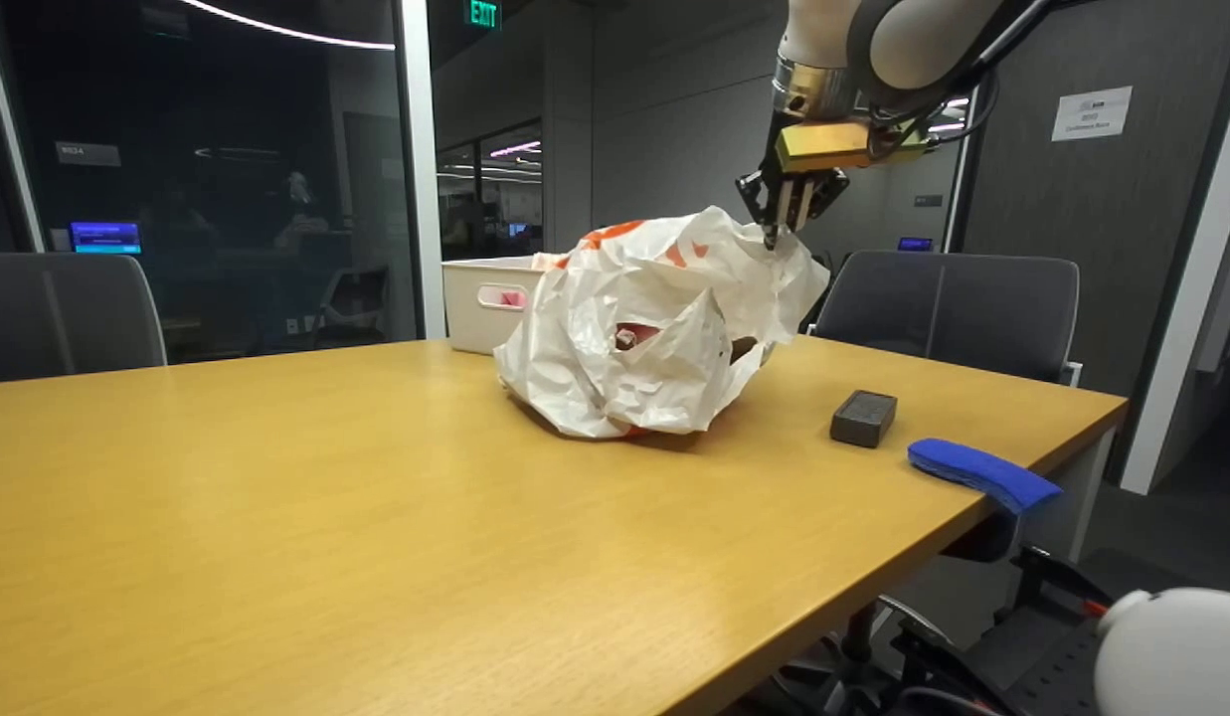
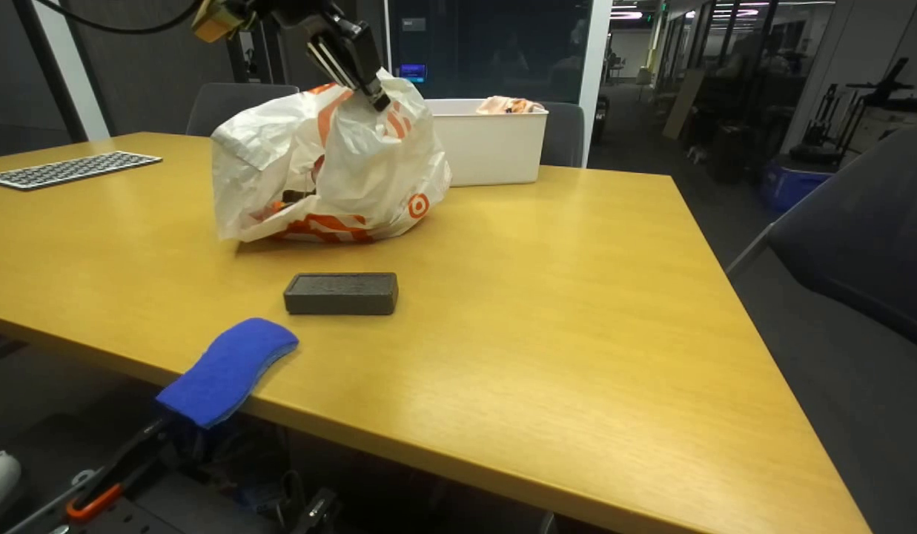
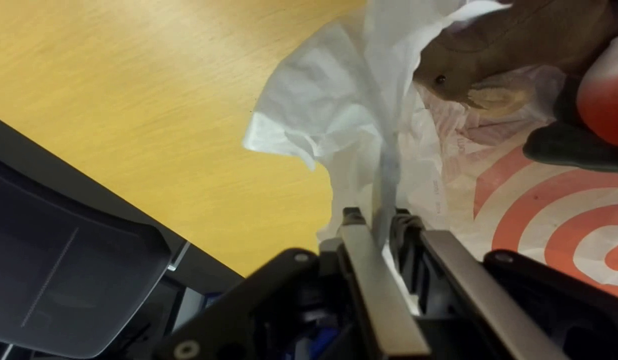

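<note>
Crumpled white plastic bag (image 2: 369, 163), orange-red print, mouth gaping; gripper (image 3: 378, 220) slightly spread around bag's edge.

1 bag (image 2: 365, 159), 1 bin (image 2: 491, 152), 1 keyboard (image 2: 73, 170), 1 block (image 2: 341, 295), 1 blue pad (image 2: 228, 371).

In an exterior view: bag (image 2: 373, 167) on table (image 2: 577, 334), upper left of centre; bin (image 2: 495, 148) behind it, to its right; keyboard (image 2: 73, 170) at left edge; block (image 2: 341, 295) before bag; strip (image 2: 230, 371) lower left, across near table edge; wrist view: toy (image 3: 493, 50) in bag, upper right
</note>
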### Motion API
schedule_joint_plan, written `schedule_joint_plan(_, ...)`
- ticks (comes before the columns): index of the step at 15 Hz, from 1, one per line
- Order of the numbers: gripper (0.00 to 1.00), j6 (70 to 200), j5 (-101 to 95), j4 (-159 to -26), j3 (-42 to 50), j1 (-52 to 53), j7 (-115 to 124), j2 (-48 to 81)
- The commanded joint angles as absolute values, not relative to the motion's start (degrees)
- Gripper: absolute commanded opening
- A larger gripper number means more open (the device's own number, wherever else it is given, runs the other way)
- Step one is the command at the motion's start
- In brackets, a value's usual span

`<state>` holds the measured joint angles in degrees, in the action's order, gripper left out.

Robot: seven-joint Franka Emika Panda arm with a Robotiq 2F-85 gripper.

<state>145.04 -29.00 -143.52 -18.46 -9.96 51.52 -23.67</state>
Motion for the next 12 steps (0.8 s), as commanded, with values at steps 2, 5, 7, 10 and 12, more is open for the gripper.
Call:
schedule_joint_plan(2,0.6,138.7,-27.9,-141.7,-17.7,-8.6,52.8,-24.3)
schedule_joint_plan(5,0.83,133.6,-19.2,-141.6,-13.6,-4.0,46.4,-25.9)
schedule_joint_plan(7,0.99,130.7,-13.2,-141.6,-11.5,-1.7,42.9,-27.0)
schedule_joint_plan(10,1.0,129.2,-8.4,-143.1,-10.1,-1.3,43.5,-29.1)
schedule_joint_plan(12,1.0,126.5,-6.7,-143.9,-9.9,-1.9,44.3,-29.1)
